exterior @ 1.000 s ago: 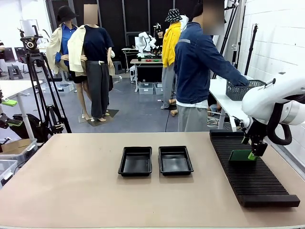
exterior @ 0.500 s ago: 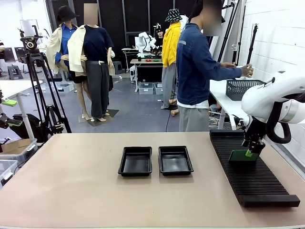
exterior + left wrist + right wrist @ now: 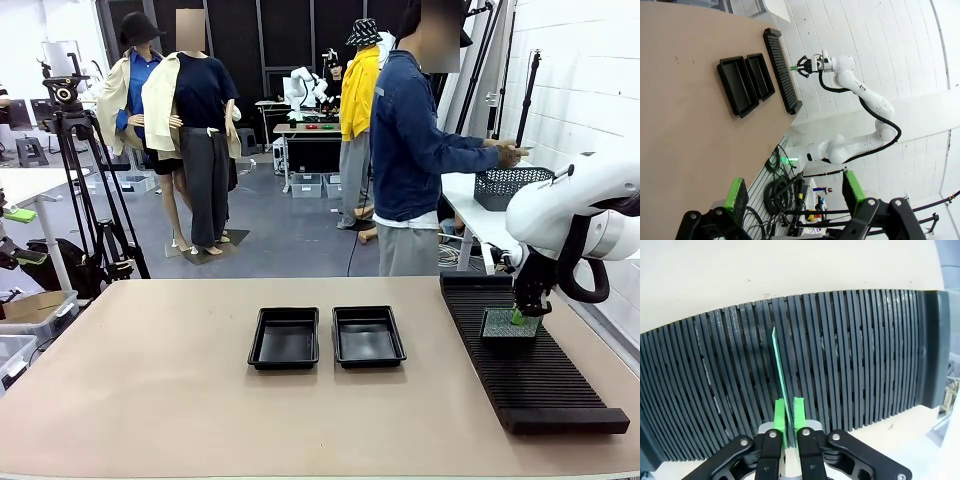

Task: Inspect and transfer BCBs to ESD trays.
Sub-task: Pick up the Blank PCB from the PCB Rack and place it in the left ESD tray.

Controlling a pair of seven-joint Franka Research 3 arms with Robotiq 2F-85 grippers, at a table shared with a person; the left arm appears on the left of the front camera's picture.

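Note:
A green BCB stands on edge in a slot of the long black ribbed rack at the right of the table. My right gripper is shut on its top corner. In the right wrist view the two green pads pinch the thin board from both sides, above the rack's slots. Two black ESD trays lie side by side mid-table with nothing in them. My left gripper hangs open high above the table, far from the trays and the rack.
A person in a blue jacket stands at the far right edge, hand held out over a dark mesh basket on a side table. A camera tripod stands back left. The near left part of the tan table is bare.
My right gripper's fingers have come together on the board in the rack. The person's arm has shifted over the basket. The left arm has not moved.

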